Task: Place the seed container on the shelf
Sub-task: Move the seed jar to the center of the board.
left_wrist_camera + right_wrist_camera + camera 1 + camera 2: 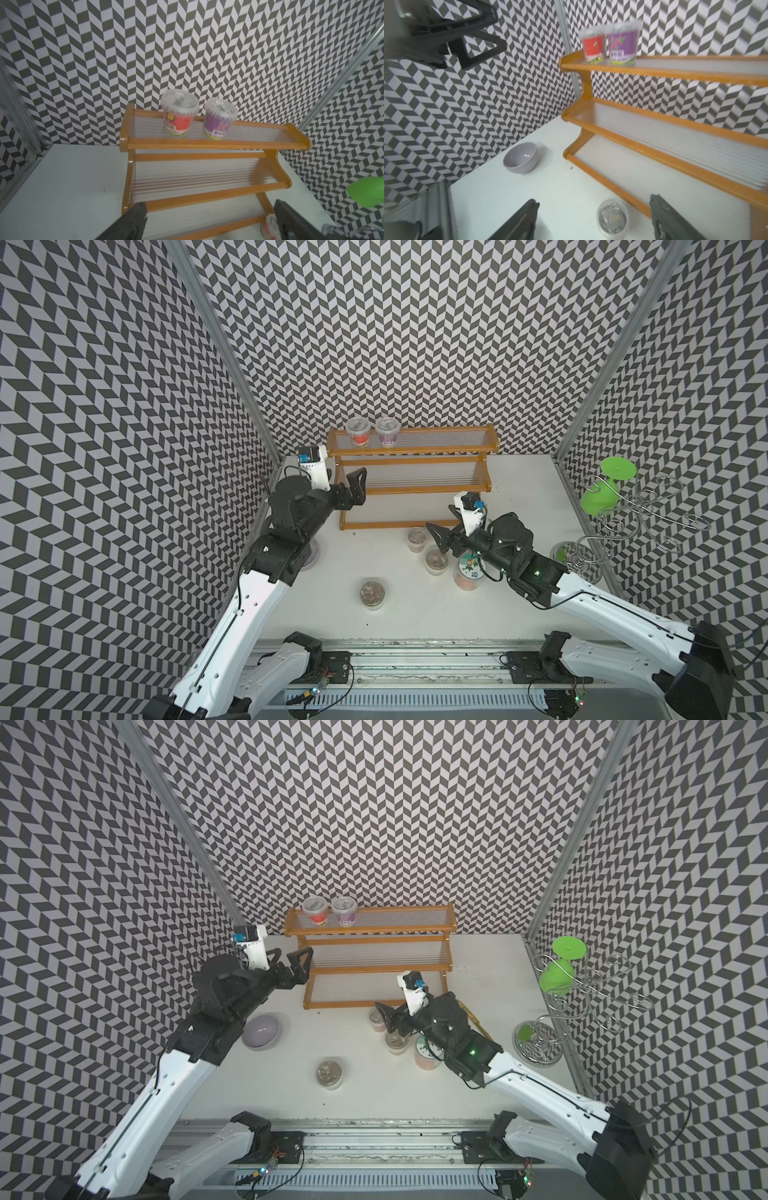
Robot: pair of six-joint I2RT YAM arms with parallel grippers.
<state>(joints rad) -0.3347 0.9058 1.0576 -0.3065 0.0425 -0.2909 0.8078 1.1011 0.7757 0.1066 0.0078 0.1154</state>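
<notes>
The shelf [411, 452] stands against the back wall, with a red-labelled seed container [358, 432] and a purple-labelled one [387, 432] upright on its top tier [207, 143]. My left gripper [209, 204] is open and empty, hovering by the shelf's left end [291, 959] above the lower tiers. In front of the shelf's bottom rail, a clear-lidded seed container [612, 218] stands on the table. My right gripper [593, 200] is open well above it, and the container sits nearer one finger without touching either [417, 538].
Three more containers stand on the white table [372, 594], [436, 559], [468, 571], the last partly under my right arm. A lilac bowl [261, 1031] sits under my left arm. A silver wire stand [636, 522] carrying a green cup [598, 493] fills the right edge.
</notes>
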